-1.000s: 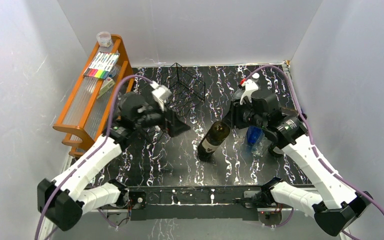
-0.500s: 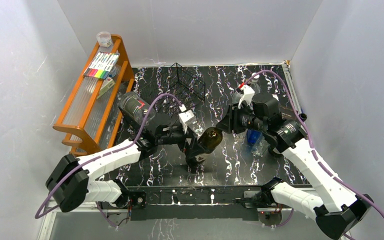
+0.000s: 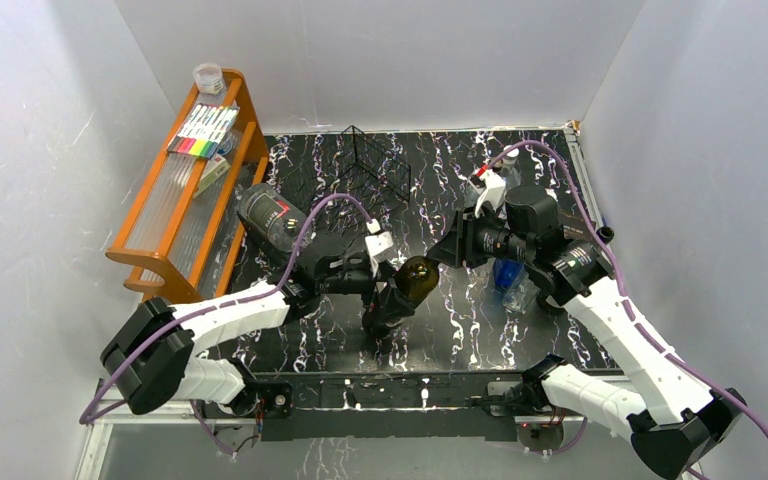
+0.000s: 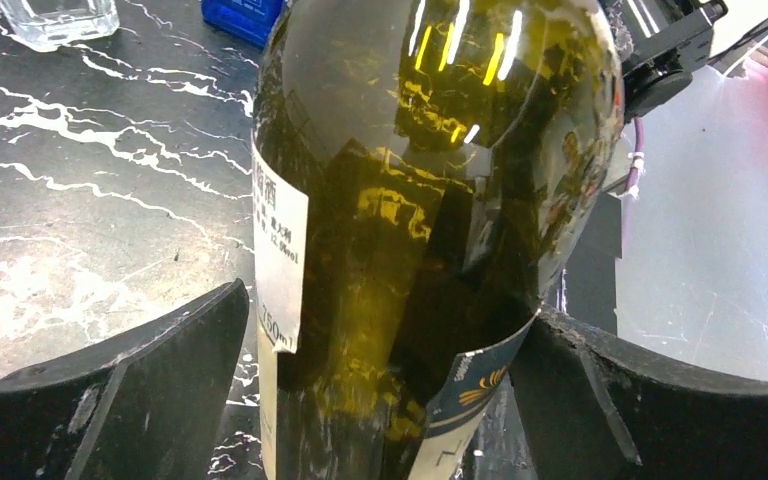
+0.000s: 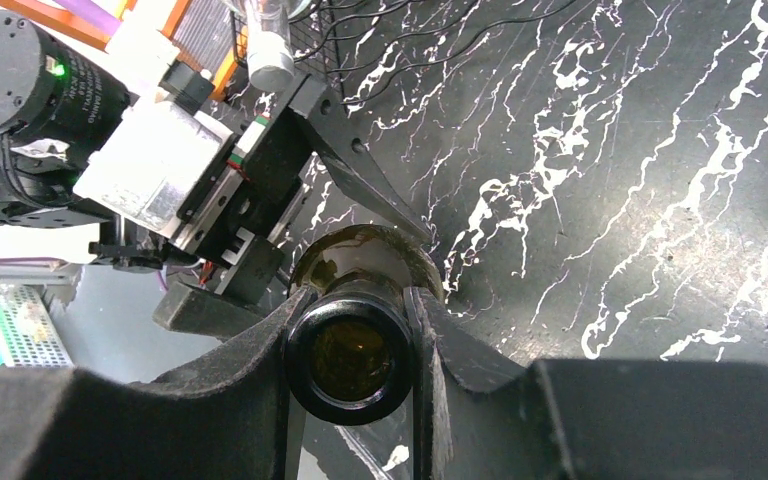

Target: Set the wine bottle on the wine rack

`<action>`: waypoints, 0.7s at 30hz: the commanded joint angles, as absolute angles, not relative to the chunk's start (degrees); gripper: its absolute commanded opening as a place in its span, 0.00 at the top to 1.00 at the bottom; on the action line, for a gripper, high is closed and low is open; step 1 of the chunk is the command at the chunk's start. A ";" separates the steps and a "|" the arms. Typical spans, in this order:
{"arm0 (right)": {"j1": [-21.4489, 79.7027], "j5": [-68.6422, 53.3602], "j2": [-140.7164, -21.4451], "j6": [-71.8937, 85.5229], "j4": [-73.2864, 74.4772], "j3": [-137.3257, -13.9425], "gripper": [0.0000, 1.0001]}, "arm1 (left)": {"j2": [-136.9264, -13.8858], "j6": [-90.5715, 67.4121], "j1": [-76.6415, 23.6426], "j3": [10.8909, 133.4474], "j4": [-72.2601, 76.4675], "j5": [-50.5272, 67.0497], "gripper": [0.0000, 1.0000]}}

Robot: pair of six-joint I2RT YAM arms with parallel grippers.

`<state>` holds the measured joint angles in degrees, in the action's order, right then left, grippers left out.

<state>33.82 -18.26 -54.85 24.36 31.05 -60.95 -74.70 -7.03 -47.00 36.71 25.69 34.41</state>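
The dark green wine bottle [image 3: 392,303] is held tilted over the black marbled table, neck pointing up and right. My right gripper [image 3: 440,254] is shut on the neck; in the right wrist view its fingers [image 5: 260,380] clamp just below the open mouth [image 5: 348,358]. My left gripper [image 3: 384,288] is open, its jaws on either side of the bottle's body [image 4: 430,150]. The right finger [image 4: 620,400] touches the label and a thin slit shows at the left finger [image 4: 150,390]. The black wire wine rack [image 3: 375,170] stands empty at the back centre, apart from both grippers.
An orange wooden shelf [image 3: 150,215] with markers [image 3: 205,130] and a jar [image 3: 208,77] lines the left wall. A clear plastic bottle [image 3: 266,214] lies beside it. A blue object [image 3: 508,270] and a clear glass [image 3: 520,296] sit under my right arm.
My left arm swung from beside the rack over to the bottle and now straddles its body. The bottle leaned and shifted slightly left. The right gripper kept its hold on the neck.
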 commanded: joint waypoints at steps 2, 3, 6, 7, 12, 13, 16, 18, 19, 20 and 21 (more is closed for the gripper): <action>34.10 -24.88 -53.41 28.78 21.18 -62.16 0.98 | -75.85 -4.84 -47.10 36.59 29.07 36.76 0.07; 34.10 -24.99 -53.43 28.82 21.30 -62.06 0.99 | -75.74 -4.57 -47.11 36.30 29.43 36.81 0.07; 34.08 -24.91 -53.38 28.75 21.82 -61.72 0.98 | -75.63 -3.79 -47.06 36.01 29.68 37.42 0.14; 34.10 -25.06 -53.42 28.74 21.92 -61.56 0.96 | -75.97 -2.99 -47.10 36.77 28.62 38.92 0.23; 34.08 -25.96 -53.40 28.49 23.32 -61.77 0.84 | -79.83 3.38 -47.15 42.26 18.93 40.77 0.52; 34.10 -26.31 -53.42 28.48 23.81 -61.91 0.79 | -79.98 4.33 -47.11 42.44 18.59 40.26 0.55; 34.10 -26.41 -53.48 28.06 26.52 -62.93 0.58 | -78.77 9.69 -47.17 42.20 18.44 38.32 0.62; 34.10 -26.42 -53.51 27.68 28.36 -63.59 0.40 | -76.74 13.87 -47.09 42.21 18.10 36.43 0.65; 34.09 -26.15 -53.52 27.42 29.25 -63.97 0.35 | -75.87 16.16 -47.11 42.35 17.85 35.59 0.67; 34.10 -25.59 -53.47 27.30 30.32 -64.31 0.32 | -75.09 18.42 -47.09 42.61 17.44 34.80 0.68; 34.09 -24.59 -53.49 27.19 31.40 -64.64 0.28 | -74.38 20.45 -47.10 42.81 17.26 34.06 0.69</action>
